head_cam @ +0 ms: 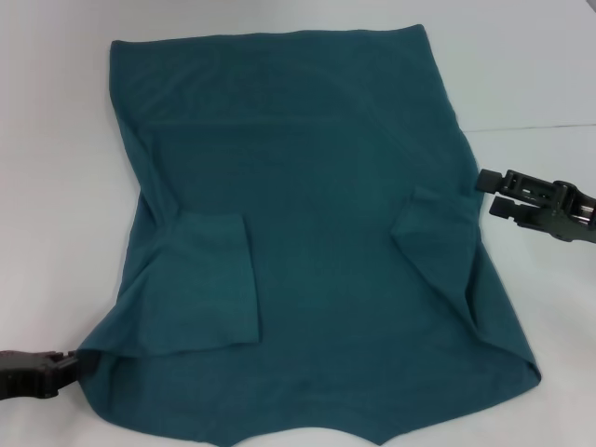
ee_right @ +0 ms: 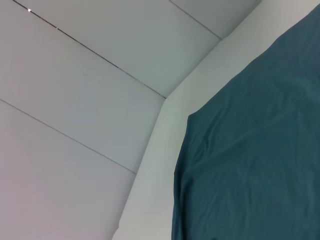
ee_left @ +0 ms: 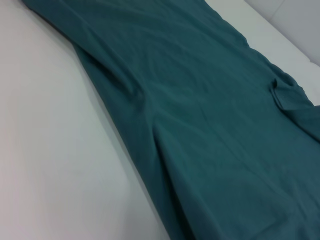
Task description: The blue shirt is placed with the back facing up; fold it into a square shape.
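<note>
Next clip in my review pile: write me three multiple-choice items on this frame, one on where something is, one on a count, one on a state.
1. Where is the left gripper?
A. At the shirt's near left corner
B. Above the shirt's middle
C. At the shirt's far edge

2. How many sleeves lie folded inward on the blue shirt?
A. None
B. One
C. Two

3. How does the right gripper stand?
A. Shut on the shirt
B. Open, beside the shirt's right edge
C. Shut, far from the shirt

Key: 1 A, the head view shows it low on the table at that corner. 2 C, a flap lies on each side of the body. 3 B, its two fingers are apart with no cloth between them.
</note>
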You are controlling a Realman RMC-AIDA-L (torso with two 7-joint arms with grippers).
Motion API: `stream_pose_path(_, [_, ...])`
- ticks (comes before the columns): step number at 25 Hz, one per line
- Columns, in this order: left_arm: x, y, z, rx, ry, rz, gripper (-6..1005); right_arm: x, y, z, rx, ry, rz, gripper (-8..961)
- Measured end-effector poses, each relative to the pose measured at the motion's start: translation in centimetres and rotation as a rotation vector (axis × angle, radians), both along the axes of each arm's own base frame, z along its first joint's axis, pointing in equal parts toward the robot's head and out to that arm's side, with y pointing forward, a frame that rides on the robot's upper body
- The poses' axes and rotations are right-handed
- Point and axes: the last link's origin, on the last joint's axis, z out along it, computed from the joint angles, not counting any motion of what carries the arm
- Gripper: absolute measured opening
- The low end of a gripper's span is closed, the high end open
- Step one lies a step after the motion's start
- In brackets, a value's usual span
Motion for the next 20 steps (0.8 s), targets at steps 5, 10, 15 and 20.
stream_pose_path(5, [0.1,0.2,0.0,-0.001,0.000,0.002,124,0.1,-0.1,-0.1,-0.007,-0.007,-0.003,930])
stream_pose_path(10, [0.2,0.2,0.0,-0.002,-0.009,-0.001,15,0.6,-0.4,-0.2,-0.027,-0.033,-0.012,930])
stream_pose_path(15, [0.3,0.3,0.0,0.007,-0.017,0.003,13,1.3,-0.8,0.1,-0.070,-0.064,-0.039,930])
stream_pose_path(20, [0.4,0.4,0.0,0.018,-0.028,0.009,13,2.1,-1.5,0.6,-0.151,-0.093,-0.070,930])
